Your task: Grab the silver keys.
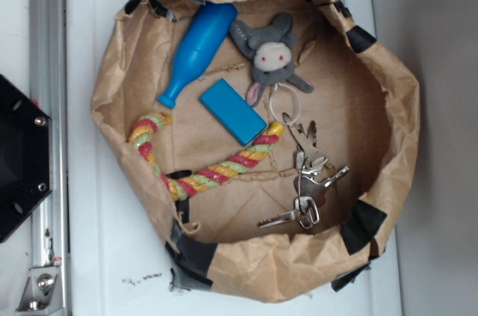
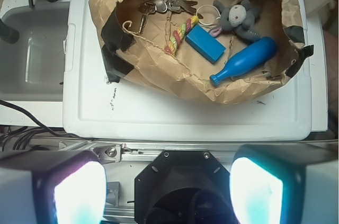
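Pale, glowing pads of the pincer fill the lower corners of the wrist view, spread wide apart with nothing between them, high above and well short of the brown paper bag. The step in hand is the approach, and doing it well likely means travelling over the bag's crumpled near wall before descending, then lowering straight onto the thickest clump so both pads close on metal, not paper. The silver keys lie on the bag's floor near one wall, a loose, shiny grey bunch on metal rings, splayed flat. One end of a striped rope lies just beside them; the grey plush mouse's white ring touches them, while a blue block and a blue bottle sit farther off.
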`<action>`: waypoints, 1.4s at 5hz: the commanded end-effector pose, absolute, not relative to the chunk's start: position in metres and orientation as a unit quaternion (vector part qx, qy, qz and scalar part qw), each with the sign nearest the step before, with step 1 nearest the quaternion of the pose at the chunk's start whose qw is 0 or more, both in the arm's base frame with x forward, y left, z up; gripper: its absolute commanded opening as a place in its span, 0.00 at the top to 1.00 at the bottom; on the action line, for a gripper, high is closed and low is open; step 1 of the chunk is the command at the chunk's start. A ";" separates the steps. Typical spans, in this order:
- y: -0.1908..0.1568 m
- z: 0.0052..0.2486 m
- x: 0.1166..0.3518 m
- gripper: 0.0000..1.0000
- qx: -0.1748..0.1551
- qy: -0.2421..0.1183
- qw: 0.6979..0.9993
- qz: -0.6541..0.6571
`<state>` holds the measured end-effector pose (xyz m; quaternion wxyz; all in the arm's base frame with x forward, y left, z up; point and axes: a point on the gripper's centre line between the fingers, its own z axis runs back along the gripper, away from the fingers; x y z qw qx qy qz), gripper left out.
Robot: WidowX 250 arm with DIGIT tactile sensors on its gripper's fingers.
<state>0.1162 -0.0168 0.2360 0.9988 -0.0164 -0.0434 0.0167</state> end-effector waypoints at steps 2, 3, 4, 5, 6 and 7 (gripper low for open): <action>-0.013 0.220 0.154 0.00 -0.027 -0.044 0.996 -0.070; -0.005 0.213 0.170 0.00 -0.050 -0.047 0.993 -0.093; 0.000 0.210 0.190 0.00 -0.040 -0.081 0.987 -0.135; 0.005 0.206 0.206 0.00 -0.044 -0.145 0.968 -0.202; 0.005 0.206 0.206 0.00 -0.044 -0.145 0.968 -0.202; 0.005 0.206 0.206 0.00 -0.044 -0.145 0.968 -0.202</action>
